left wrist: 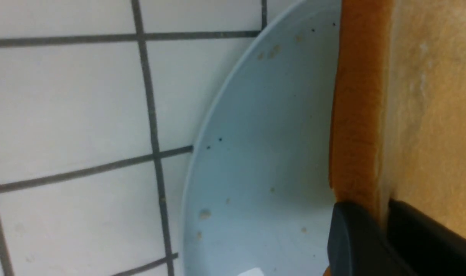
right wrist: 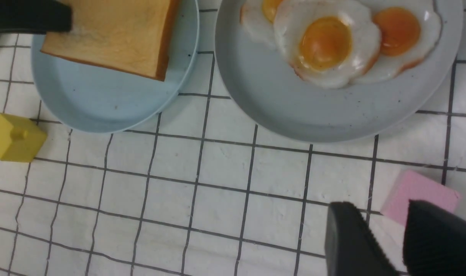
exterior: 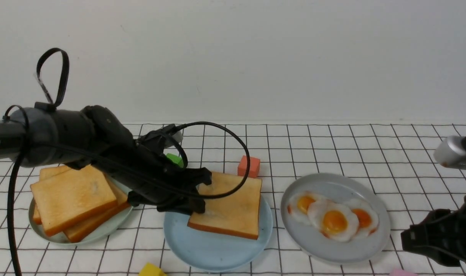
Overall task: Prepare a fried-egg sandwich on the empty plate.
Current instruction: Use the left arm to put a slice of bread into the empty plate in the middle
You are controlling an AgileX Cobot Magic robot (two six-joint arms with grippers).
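Over the light-blue plate (exterior: 217, 255), we see the fingers of the left gripper (exterior: 202, 193) closed on the edge of a toast slice (exterior: 231, 207), one finger on each face. We find the slice nearly flat over the plate, its golden face toward the front camera and a darker crust along its lower edge; we cannot tell whether it touches the plate. We see no second slice or egg with it. From those fingers, the black left arm (exterior: 98, 134) slopes back up to the left, its wrist angled down and inward, a dark cable looping out past the toast and a black strap standing in a loop above the arm. On its grey link, at the left border, we can read the white letters "PER". Across from it, the right gripper (exterior: 428, 237) hangs at the right border, near the grey plate (exterior: 371, 249), its fingers apart with nothing between them, pointing toward the plates. On the grey plate we count three fried eggs (exterior: 334, 222), overlapping. Beyond the left gripper, loose toast slices (exterior: 75, 199) lie heaped on the pale green plate (exterior: 117, 226), all on the gridded tabletop (exterior: 309, 153).
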